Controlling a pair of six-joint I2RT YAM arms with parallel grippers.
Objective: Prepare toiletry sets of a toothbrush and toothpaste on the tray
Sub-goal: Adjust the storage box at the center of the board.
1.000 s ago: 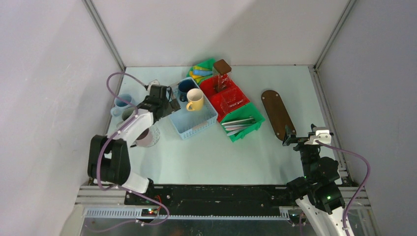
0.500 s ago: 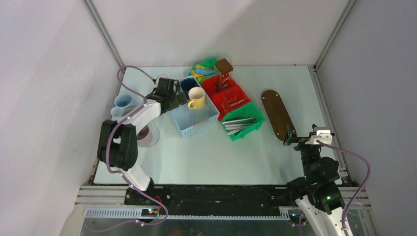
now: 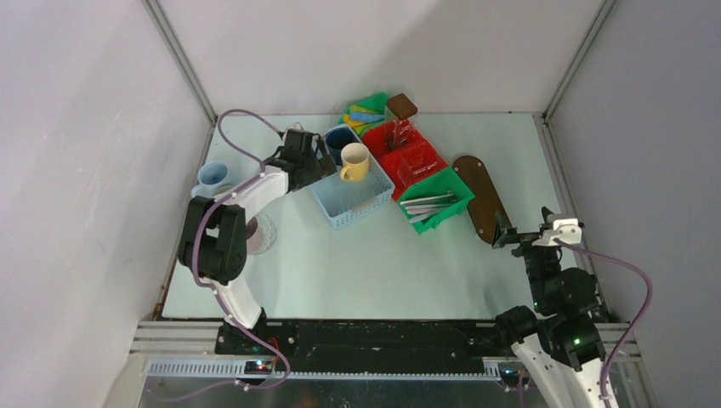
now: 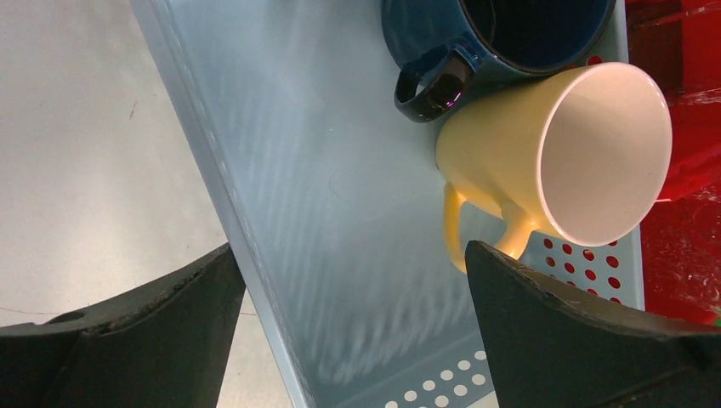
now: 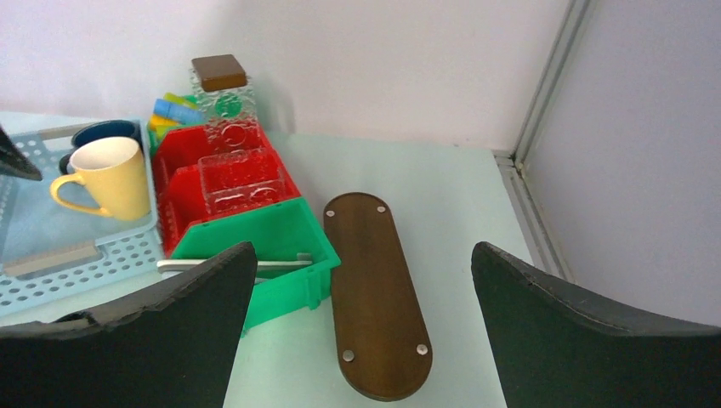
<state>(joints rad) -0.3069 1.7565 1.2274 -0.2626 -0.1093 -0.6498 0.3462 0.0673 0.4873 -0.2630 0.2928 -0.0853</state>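
Tray (image 3: pixel 476 191) on table (image 3: pixel 383 263), just beside green bin (image 3: pixel 434 204)
Left fingers (image 4: pixel 144 331) spread wide astride the light blue basket (image 4: pixel 323 195) wall, near the yellow mug (image 4: pixel 544 161) and dark blue mug (image 4: pixel 442 34) inside; right fingers (image 5: pixel 127 340) spread wide and empty, held high, well clear of the tray.

In my left wrist view the dark blue mug (image 4: pixel 510 34) runs off the frame at twelve o'clock, and the basket floor (image 4: pixel 340 212) is blurred. From above, my left forearm (image 3: pixel 255 189) hides part of a mug (image 3: pixel 263 236) at the table's nine o'clock. The toothbrushes (image 3: pixel 429 204) in the green bin (image 3: pixel 457 185) are too small to count.
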